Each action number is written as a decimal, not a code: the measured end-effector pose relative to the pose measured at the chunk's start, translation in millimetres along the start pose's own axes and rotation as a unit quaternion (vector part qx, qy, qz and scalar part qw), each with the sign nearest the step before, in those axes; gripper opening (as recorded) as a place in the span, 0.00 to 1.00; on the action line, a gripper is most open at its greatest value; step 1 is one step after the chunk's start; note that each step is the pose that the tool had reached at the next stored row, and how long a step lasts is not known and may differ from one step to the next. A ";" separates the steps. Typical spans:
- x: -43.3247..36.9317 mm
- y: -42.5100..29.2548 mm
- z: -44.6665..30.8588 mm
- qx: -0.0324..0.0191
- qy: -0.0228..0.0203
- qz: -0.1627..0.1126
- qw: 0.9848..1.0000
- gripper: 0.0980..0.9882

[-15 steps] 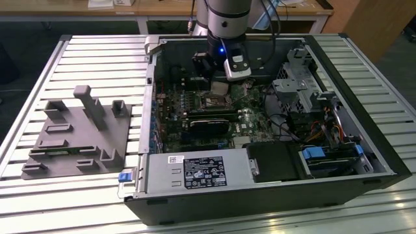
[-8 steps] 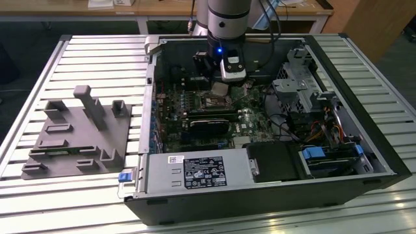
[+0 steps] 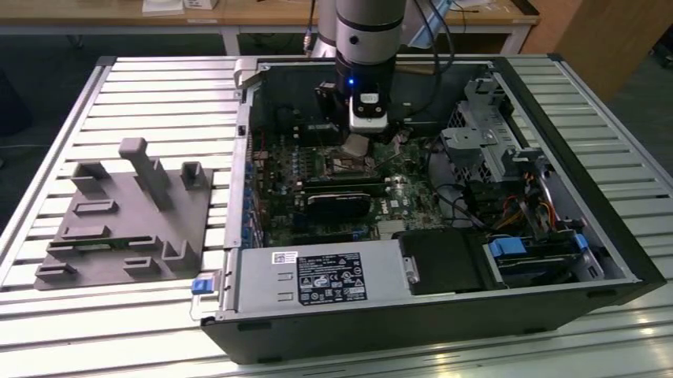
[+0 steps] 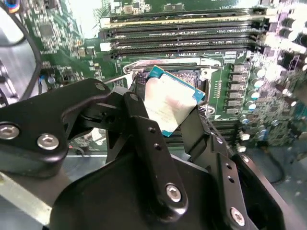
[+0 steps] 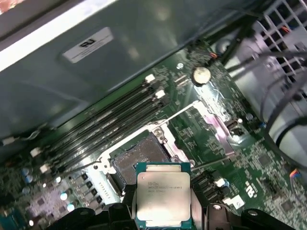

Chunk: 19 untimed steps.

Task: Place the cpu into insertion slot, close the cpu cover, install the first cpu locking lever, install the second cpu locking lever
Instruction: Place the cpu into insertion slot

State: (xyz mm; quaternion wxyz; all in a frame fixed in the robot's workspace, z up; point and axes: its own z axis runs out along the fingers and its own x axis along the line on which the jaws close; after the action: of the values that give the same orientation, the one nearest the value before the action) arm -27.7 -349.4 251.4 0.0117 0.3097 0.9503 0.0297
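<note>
The black gripper (image 4: pixel 168 114), closest to the lens in both wrist views, pinches the cpu (image 5: pixel 163 199) by 2 opposite edges. The chip hangs just above the insertion slot (image 5: pixel 139 155), not touching it, and the slot's dark centre lies bare. In the exterior view the arm stands at the upper middle of the frame, reaching into the open computer case (image 3: pixel 315 335). Step 1 of 4 seems in hand. The chip looks tilted, so seating it would call for levelling, squared corners and a gentle descent.
</note>
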 end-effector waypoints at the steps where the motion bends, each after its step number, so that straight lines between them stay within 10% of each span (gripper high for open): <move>1: 0.0 0.0 0.2 0.000 -0.001 0.009 1.000 0.49; 12: 0.0 -0.2 2.0 0.001 -0.007 0.108 0.994 0.49; 19: 0.0 -0.2 3.2 0.001 -0.012 0.181 0.983 0.49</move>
State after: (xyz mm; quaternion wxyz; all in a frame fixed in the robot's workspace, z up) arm -27.7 -349.4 248.2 0.0171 0.4768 0.8784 0.0268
